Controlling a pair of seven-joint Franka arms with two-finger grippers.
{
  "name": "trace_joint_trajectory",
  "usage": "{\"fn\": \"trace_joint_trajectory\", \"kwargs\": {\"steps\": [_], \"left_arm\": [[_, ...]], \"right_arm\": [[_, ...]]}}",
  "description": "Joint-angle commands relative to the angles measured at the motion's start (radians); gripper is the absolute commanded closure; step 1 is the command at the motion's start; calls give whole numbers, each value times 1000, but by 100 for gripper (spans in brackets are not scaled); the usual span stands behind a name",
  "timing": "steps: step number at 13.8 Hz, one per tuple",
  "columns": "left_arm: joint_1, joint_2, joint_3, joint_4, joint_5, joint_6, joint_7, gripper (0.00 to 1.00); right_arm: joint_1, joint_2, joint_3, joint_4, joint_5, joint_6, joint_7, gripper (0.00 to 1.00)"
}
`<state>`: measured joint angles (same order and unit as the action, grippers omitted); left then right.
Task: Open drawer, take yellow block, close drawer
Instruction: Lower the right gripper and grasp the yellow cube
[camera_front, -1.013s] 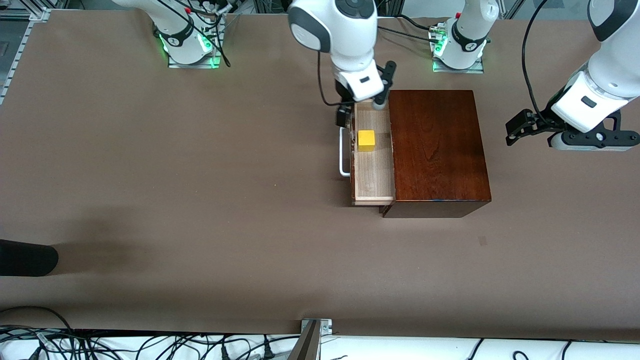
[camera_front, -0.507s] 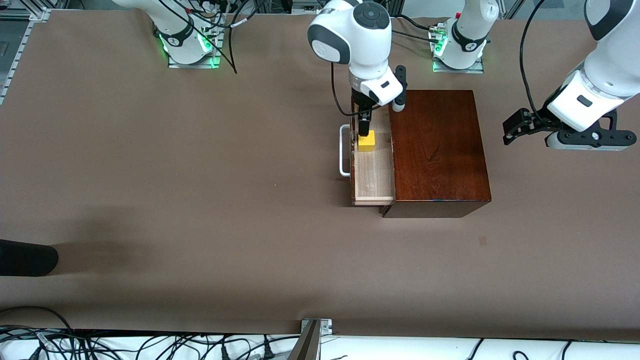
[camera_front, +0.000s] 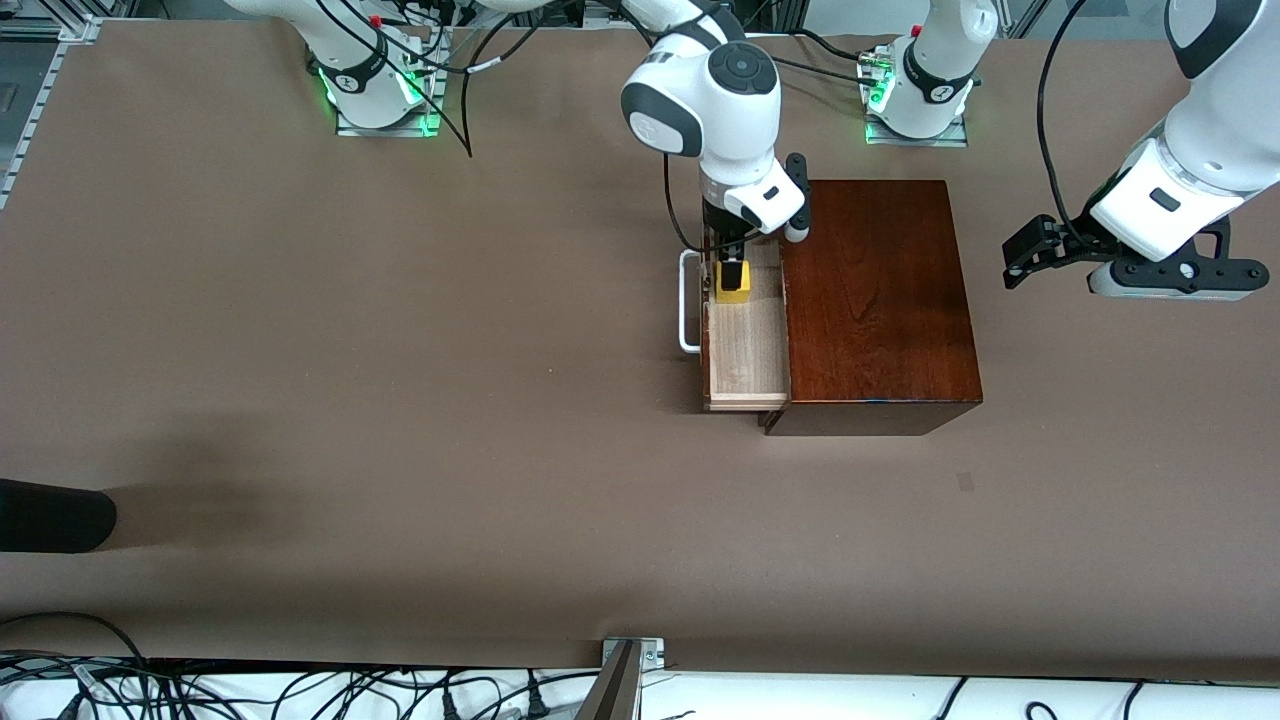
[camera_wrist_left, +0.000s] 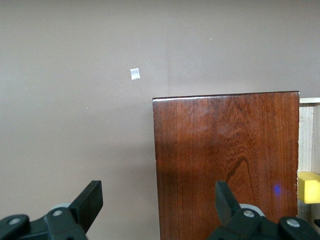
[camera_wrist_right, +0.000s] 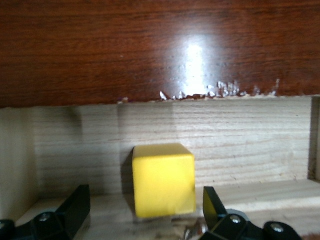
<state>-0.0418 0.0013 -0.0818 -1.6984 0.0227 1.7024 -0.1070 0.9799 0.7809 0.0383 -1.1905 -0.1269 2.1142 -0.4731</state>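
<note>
The right gripper (camera_wrist_right: 142, 212) sits down in the open drawer (camera_front: 745, 345) with fingers apart around the yellow block (camera_wrist_right: 163, 180), while the left gripper (camera_wrist_left: 155, 205) waits, fingers apart, beside the wooden box (camera_front: 875, 300).

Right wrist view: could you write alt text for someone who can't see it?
A small yellow block sits on the pale wood floor of an open drawer, between the open jaws of the right gripper, not yet gripped. Above it runs the glossy reddish-brown box.

No readable text, label, brand, number or sign appears anywhere on the arms, the wooden box or the table.
</note>
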Motion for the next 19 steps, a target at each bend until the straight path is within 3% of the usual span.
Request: {"fn": "trace_joint_trajectory", "kwargs": {"steps": [1, 4, 5, 7, 8, 9, 12, 15, 19], "left_arm": [[-4, -14, 4, 2, -7, -10, 20, 0], [-6, -14, 2, 2, -7, -10, 20, 0], [-6, -14, 2, 3, -7, -10, 21, 0], [-6, -14, 2, 3, -7, -10, 18, 0], [-6, -14, 2, 2, -7, -10, 20, 0], [-6, -14, 2, 3, -7, -10, 20, 0], [-6, -12, 2, 5, -7, -10, 20, 0], [-7, -9, 2, 9, -7, -10, 18, 0], [-7, -6, -18, 17, -7, -10, 7, 0]], "right_arm": [[8, 35, -8, 34, -22, 13, -10, 0], [5, 35, -9, 34, -22, 12, -18, 3], [3, 35, -9, 34, -22, 7, -21, 29], [0, 35, -9, 32, -22, 3, -22, 64], [0, 34, -9, 34, -20, 3, -19, 94], [-1, 29, -11, 34, -17, 3, -19, 100], [-15, 12, -9, 45, -10, -13, -21, 100], [-23, -25, -6, 155, 33, -141, -10, 100], [-101, -166, -17, 180, 93, -304, -7, 100]]}}
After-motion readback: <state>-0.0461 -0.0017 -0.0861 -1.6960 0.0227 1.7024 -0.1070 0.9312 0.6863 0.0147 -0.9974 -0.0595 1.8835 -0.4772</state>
